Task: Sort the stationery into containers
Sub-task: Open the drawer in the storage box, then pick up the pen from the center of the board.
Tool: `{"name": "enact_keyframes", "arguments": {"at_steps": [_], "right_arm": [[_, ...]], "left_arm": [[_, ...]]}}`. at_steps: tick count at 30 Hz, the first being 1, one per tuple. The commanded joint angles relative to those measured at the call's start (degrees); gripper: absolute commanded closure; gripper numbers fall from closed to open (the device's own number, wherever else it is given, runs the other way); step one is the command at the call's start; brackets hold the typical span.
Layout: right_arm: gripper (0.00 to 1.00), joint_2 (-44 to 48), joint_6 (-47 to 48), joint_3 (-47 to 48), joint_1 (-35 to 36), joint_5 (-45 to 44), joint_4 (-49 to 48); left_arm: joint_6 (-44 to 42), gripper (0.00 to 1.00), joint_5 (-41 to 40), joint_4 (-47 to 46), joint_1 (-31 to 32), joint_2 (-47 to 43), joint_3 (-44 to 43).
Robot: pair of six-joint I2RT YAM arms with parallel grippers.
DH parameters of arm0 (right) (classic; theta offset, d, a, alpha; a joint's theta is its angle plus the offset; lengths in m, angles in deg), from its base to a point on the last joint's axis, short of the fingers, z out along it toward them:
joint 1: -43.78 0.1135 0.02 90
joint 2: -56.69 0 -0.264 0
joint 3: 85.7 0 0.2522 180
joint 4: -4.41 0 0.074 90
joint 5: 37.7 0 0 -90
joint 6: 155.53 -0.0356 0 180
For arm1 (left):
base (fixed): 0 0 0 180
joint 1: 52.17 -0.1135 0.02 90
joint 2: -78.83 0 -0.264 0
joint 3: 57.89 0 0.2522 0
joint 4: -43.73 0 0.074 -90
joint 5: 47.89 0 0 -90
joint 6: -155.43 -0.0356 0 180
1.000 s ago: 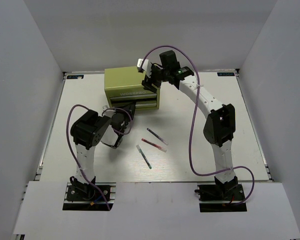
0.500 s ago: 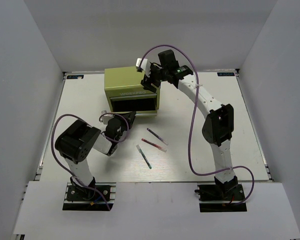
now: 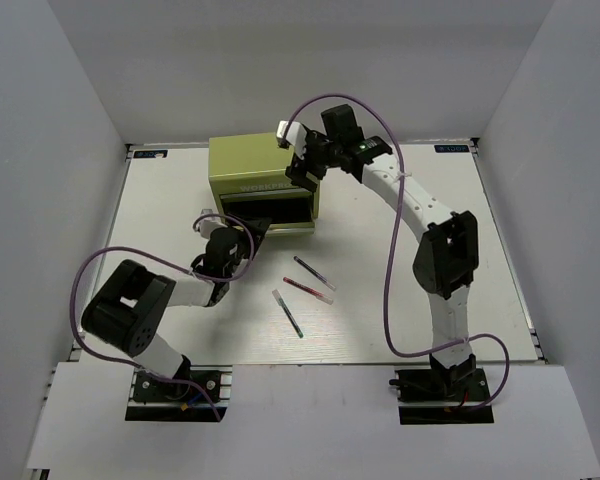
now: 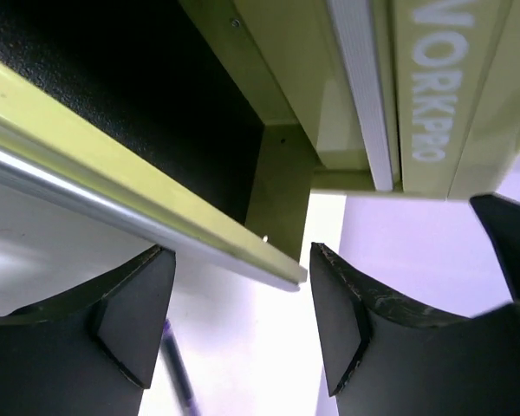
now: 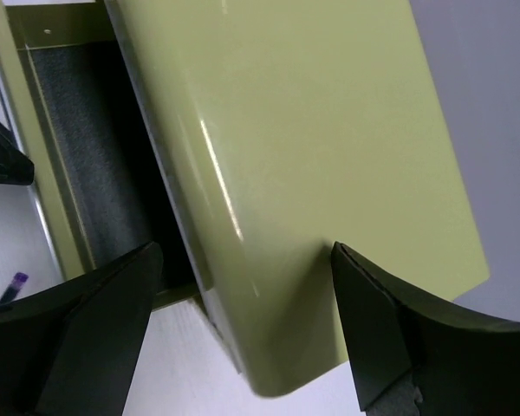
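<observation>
Left wrist: your left end effector (image 4: 240, 251) gapes at the tool chest (image 4: 433, 87) drawer (image 4: 113, 165) edge; right end effector (image 5: 244, 251), spread, straddles its corner.

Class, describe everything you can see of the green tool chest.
The tool chest is a boxy olive-green case, glossy like painted metal, with pale WORKPRO lettering on its front. It stands upright toward the far side of the table. A lower drawer is pulled out, showing a dark lining and a silvery front strip. The open left end effector straddles that drawer's front edge; the right end effector straddles a top corner.
</observation>
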Motion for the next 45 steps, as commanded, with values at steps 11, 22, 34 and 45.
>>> {"name": "enact_keyframes", "arguments": {"at_steps": [11, 22, 34, 45], "right_arm": [[0.33, 28.3, -2.4, -35.8, -0.9, 6.9, -0.4], [0.74, 30.7, -14.1, -56.0, 2.6, 3.0, -5.8], [0.56, 21.3, -25.7, -58.3, 9.9, -8.8, -20.0], [0.56, 17.9, -27.3, -60.9, 12.1, -17.9, -25.5]], "left_arm": [[-19.6, 0.27, 10.9, 29.4, 0.2, -22.9, 0.2], [-23.1, 0.76, 11.5, 58.6, 0.2, -36.2, 1.2], [-21.2, 0.36, 11.0, 65.5, 0.7, -38.7, -0.7], [-22.5, 0.27, 11.5, 68.5, 0.7, -36.7, -4.2]]}}
